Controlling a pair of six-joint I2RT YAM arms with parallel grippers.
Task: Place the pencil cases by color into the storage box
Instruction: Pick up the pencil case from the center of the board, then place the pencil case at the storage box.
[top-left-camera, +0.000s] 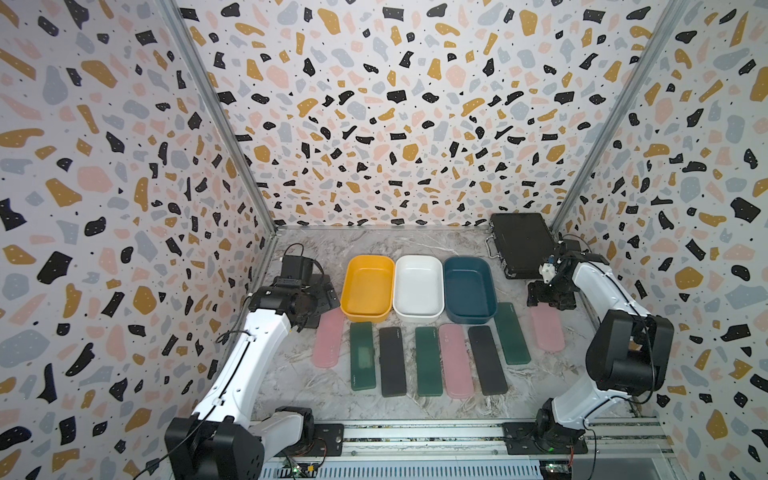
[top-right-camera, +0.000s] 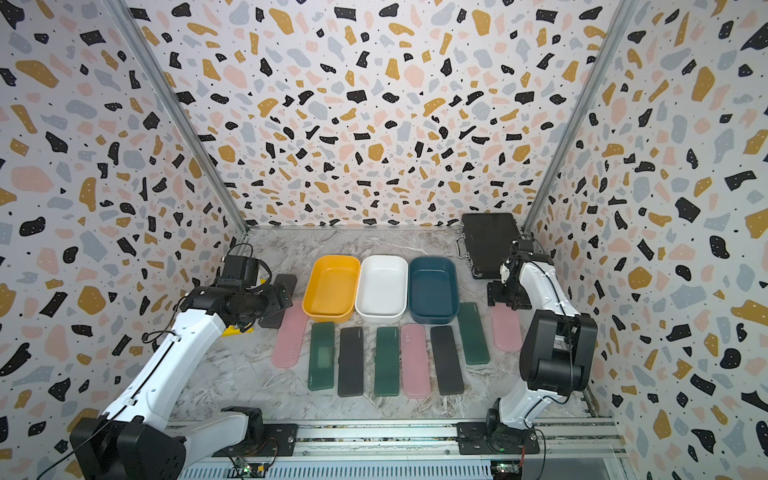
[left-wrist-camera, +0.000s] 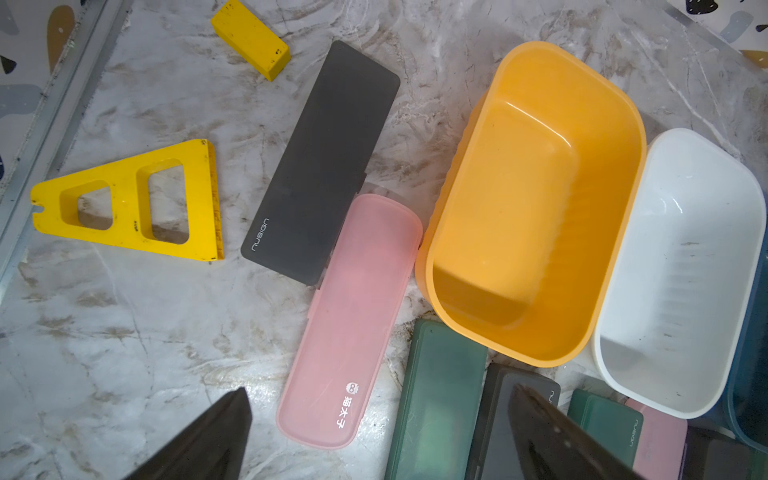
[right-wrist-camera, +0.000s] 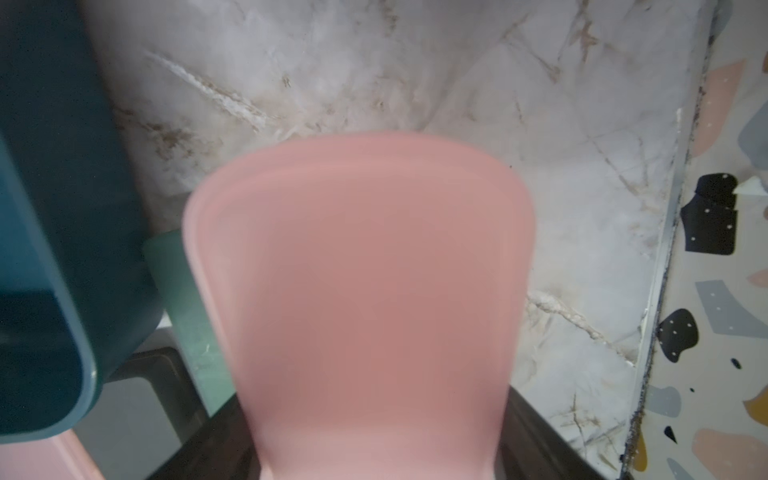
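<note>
pink pencil case fills the right wrist view, blurred, one end clamped between the jaws of the right tool; it is at the right end of the row of cases, just beside a dark green case, and whether it touches the marble desk i cannot tell. left tool hangs wide open and empty above another pink case and a black case beside the yellow bin. white bin and blue bin stand next along, all three empty. five more cases lie before them.

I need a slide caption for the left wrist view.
Left gripper, fingers open, over a pink pencil case beside a black pencil case and yellow bin.
</note>
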